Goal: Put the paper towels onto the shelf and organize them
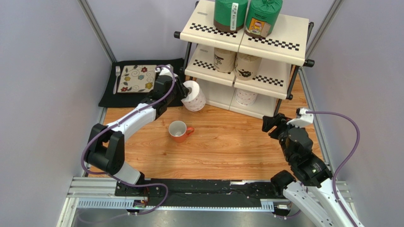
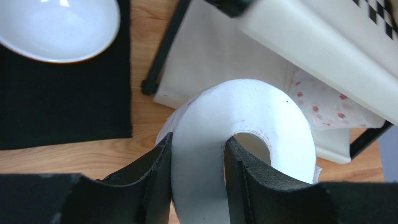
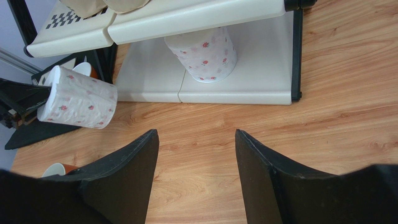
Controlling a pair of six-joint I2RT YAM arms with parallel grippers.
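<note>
Pinching white roll [image 2: 252,116] by its core wall with left tool [image 2: 198,144], we held it angled toward shelf [image 1: 289,28] (right tool [image 3: 196,140] spread, empty).

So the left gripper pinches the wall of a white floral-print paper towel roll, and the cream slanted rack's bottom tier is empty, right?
Not empty: the right wrist view shows a second white floral-print roll standing on the cream rack's bottom tier. The left gripper does pinch the wall of the first roll.
</note>
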